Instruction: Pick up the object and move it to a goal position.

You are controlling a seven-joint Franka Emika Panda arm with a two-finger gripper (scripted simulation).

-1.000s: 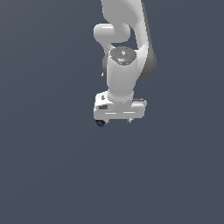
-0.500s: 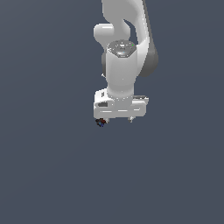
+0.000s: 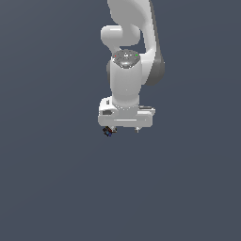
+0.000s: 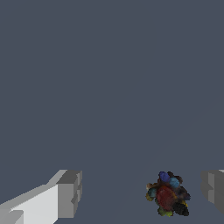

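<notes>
The object point(image 4: 168, 194) is a tiny lumpy dark cluster with blue, red and orange specks. In the wrist view it lies between my two grey fingers point(image 4: 68, 194), much closer to one of them, with a gap on each side. My gripper point(image 4: 142, 192) is open and holds nothing. In the exterior view the white gripper point(image 3: 122, 129) points down, and the object point(image 3: 109, 132) peeks out under the hand's edge on the exterior view's left.
A plain dark grey surface point(image 3: 56, 188) fills both views. The white arm point(image 3: 127, 70) rises above the hand to the frame's top. Nothing else shows.
The hand has shifted slightly toward the exterior view's left and the wrist has turned a little. The object has stayed where it was.
</notes>
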